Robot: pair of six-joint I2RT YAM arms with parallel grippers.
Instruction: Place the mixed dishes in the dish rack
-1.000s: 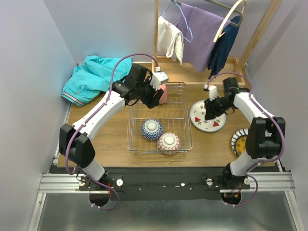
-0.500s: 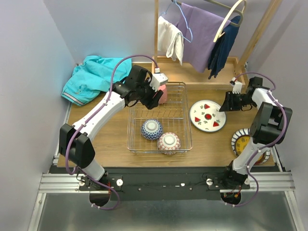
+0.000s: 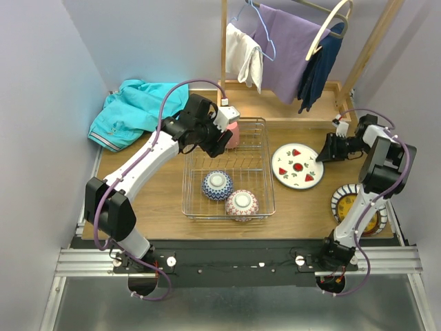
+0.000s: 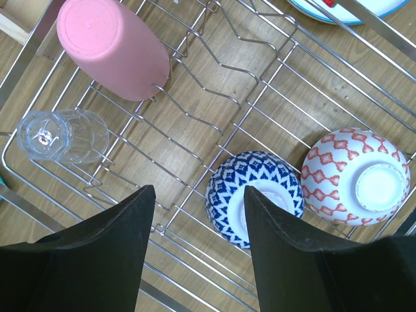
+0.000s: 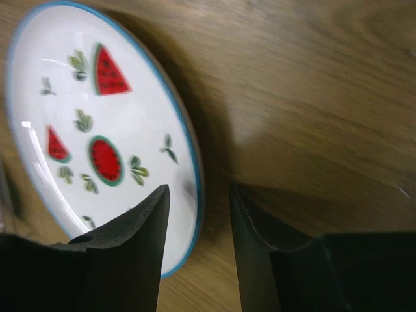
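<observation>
The dish rack (image 3: 187, 181) sits mid-table. In it are the blue-patterned bowl (image 3: 217, 185) and the pink-patterned bowl (image 3: 242, 204), both upside down, and the pink cup (image 3: 234, 134) at the far end. The left wrist view shows the pink cup (image 4: 114, 49), a small clear glass (image 4: 62, 135), the blue bowl (image 4: 224, 195) and the pink bowl (image 4: 354, 175) on the rack wires (image 4: 195, 110). My left gripper (image 4: 198, 190) hovers open above them, empty. My right gripper (image 5: 199, 190) stands open, low, astride the right rim of the white fruit plate (image 5: 97, 130), which lies flat on the table (image 3: 297, 166).
A striped-rim plate (image 3: 342, 201) with a yellow centre lies at the right edge, partly under my right arm. A wooden clothes rack (image 3: 289, 55) with hanging garments stands at the back. A turquoise garment (image 3: 134, 110) is heaped at the back left.
My right gripper has swung from above the fruit plate out to its right side and come down at the rim. The left arm has stayed put.
</observation>
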